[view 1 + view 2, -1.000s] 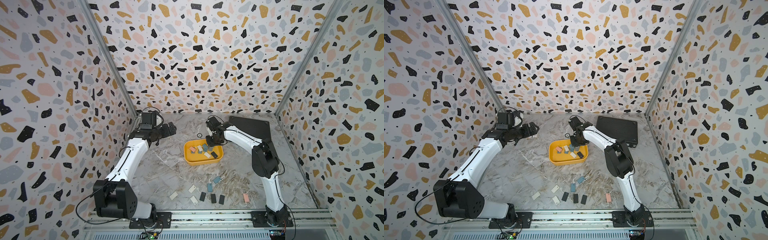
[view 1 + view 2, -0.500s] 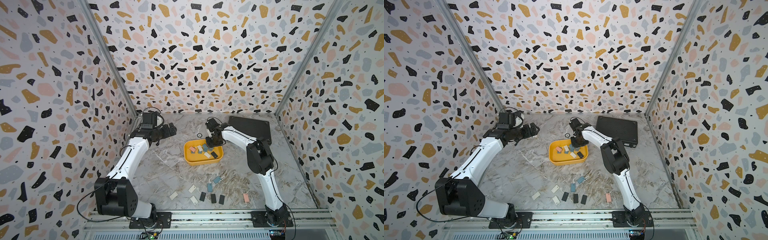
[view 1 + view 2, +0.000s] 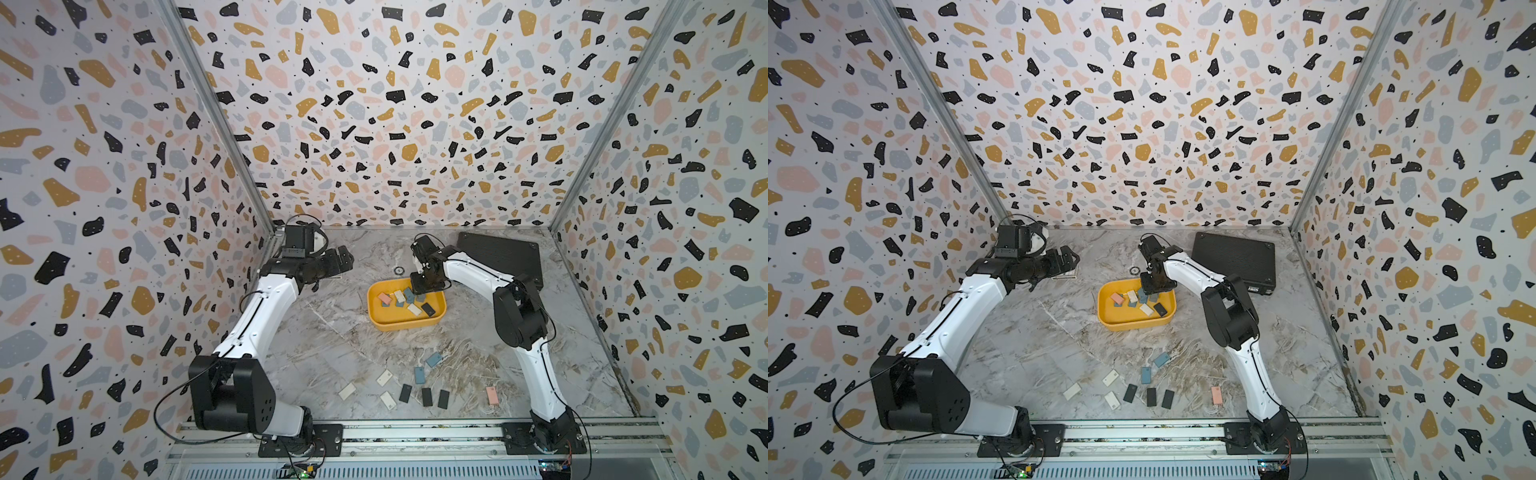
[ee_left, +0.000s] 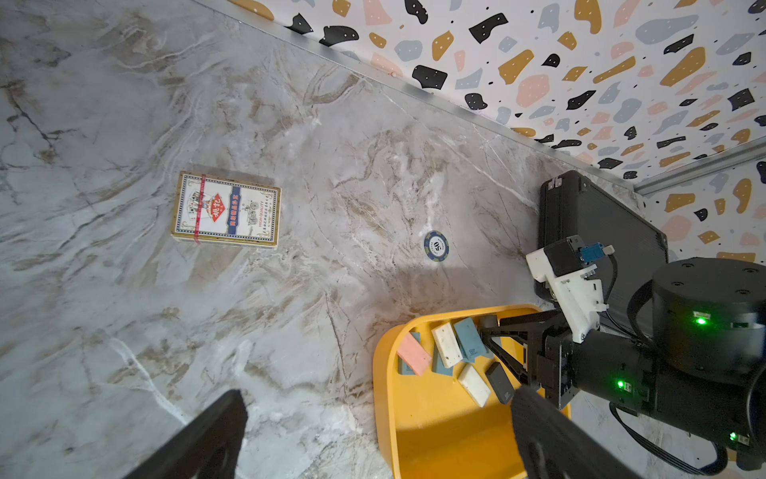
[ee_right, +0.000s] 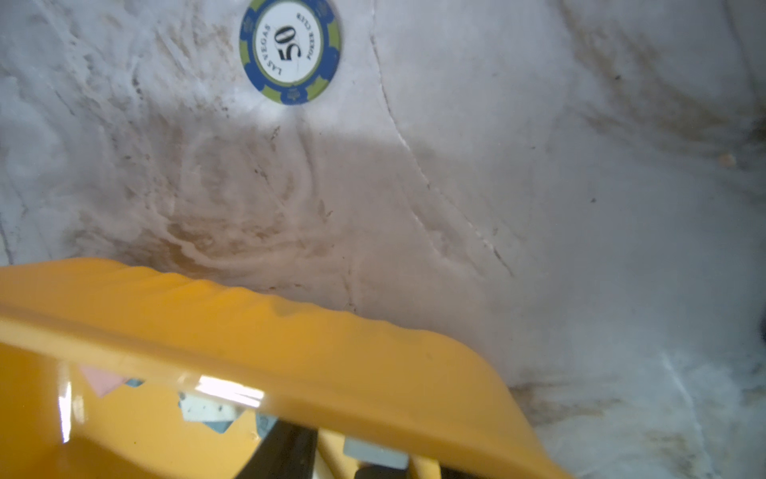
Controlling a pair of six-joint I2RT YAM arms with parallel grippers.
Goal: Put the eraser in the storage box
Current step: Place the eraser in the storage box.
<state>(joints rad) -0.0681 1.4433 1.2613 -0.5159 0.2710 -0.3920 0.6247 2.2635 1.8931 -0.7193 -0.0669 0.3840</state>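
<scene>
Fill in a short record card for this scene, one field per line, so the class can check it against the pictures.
Box: yellow, mid-table, several erasers inside
Loose erasers: nine, on the table toward the front
Right gripper: fingers parted, low at the box's far side
Left gripper: open, empty, by the card pack
Other items: poker chip, black case
</scene>
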